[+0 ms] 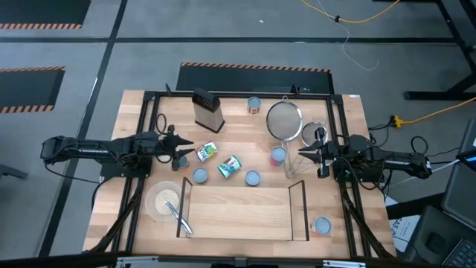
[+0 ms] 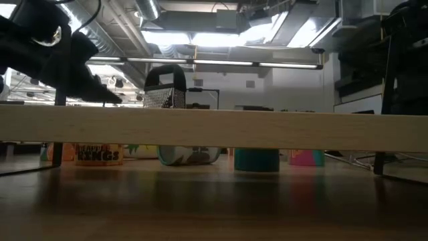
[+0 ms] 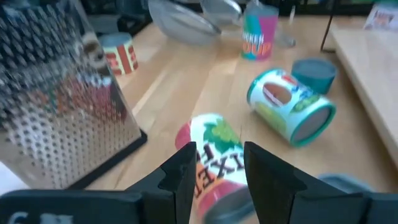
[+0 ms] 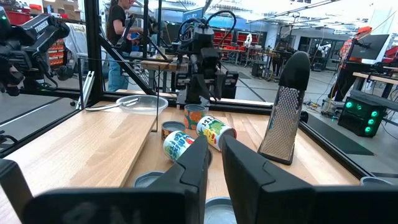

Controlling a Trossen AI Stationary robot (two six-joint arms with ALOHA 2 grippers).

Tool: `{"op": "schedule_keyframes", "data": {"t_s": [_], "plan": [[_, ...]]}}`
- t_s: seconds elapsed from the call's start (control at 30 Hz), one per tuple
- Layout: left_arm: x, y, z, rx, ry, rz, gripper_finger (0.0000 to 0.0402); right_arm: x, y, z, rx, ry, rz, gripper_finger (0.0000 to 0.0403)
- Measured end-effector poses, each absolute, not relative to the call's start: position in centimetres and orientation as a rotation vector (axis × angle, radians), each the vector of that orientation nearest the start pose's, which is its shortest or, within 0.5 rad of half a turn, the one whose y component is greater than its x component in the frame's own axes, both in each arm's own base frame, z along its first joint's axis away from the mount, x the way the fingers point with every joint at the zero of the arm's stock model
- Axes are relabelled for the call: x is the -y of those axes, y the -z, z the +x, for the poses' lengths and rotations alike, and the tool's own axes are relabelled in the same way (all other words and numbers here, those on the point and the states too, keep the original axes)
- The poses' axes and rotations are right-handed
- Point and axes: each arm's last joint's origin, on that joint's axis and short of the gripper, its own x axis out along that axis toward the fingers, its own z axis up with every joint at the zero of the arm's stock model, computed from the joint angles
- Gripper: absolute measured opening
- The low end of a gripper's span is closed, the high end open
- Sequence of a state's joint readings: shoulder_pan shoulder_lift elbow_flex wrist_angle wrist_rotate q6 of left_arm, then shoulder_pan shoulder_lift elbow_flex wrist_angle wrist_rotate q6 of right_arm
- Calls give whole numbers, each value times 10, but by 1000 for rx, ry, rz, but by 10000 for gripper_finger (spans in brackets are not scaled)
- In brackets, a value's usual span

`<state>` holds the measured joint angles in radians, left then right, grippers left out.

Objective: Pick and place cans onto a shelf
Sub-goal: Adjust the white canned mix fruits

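Note:
Two cans lie on their sides mid-table: a red-and-green one (image 1: 207, 152) (image 3: 214, 165) and a teal-rimmed one (image 1: 229, 167) (image 3: 291, 107). Other cans stand upright (image 1: 200, 176), (image 1: 252, 178), (image 1: 278, 155), (image 1: 254, 105), (image 1: 321, 225). The shelf (image 1: 242, 212) stands at the near middle, its board bare. My left gripper (image 1: 187, 151) (image 3: 219, 171) is open, just left of the red-and-green can, a finger on either side of the can's near end, apart from it. My right gripper (image 1: 301, 154) (image 4: 214, 168) waits at the right with a narrow gap between its fingers and nothing in it.
A metal box grater (image 1: 208, 110) stands behind the left gripper's can. Two wire strainers (image 1: 284, 119), (image 1: 314, 132) lie at the far right. A pale bowl with a utensil (image 1: 165, 199) sits left of the shelf. People stand beyond the table (image 4: 118, 37).

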<state>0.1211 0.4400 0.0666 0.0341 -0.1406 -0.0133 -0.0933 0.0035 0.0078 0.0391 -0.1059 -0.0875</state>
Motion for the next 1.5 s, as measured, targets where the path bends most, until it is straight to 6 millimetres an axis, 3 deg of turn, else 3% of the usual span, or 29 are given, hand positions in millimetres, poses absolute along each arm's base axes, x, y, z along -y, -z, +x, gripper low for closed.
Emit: {"op": "schedule_keyframes", "data": {"t_s": [0.43,1.0,1.23,1.5], "plan": [[-20,-136,126,-496,-260,118,124,6,-170,97,44,-11,-92,55],[-15,-137,130,-476,-229,76,124,6,-170,97,44,-10,-92,55],[-15,-160,139,-435,-226,90,124,6,-170,97,44,-10,-92,55],[-16,-179,155,-577,-209,140,124,6,-170,97,44,-10,-92,55]]}}
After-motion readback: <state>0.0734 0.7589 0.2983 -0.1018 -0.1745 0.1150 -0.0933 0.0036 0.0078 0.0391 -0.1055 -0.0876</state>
